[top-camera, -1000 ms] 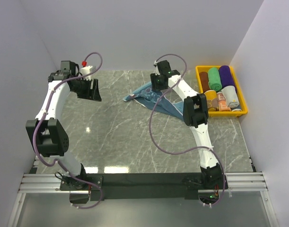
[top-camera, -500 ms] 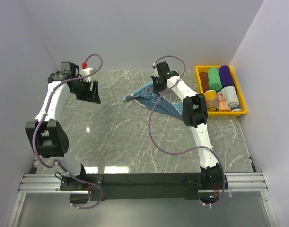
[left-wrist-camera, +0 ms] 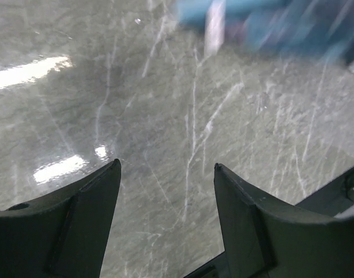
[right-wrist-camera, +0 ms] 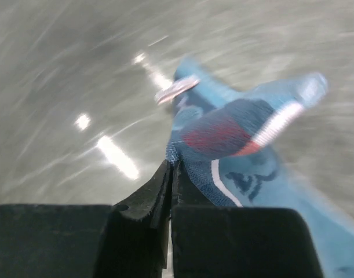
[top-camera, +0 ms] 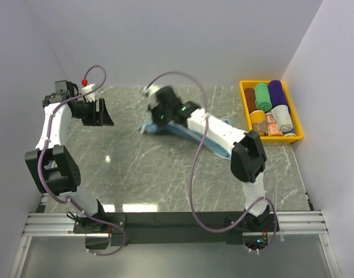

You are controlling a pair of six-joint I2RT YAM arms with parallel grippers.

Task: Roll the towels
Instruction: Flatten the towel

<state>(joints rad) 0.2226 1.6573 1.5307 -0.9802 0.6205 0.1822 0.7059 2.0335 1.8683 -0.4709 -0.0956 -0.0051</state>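
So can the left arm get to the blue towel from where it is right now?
Probably yes. The left gripper hangs open over the table, with nothing between it and the blue towel. The right gripper is shut on the towel's edge, though, so the arms might crowd there.
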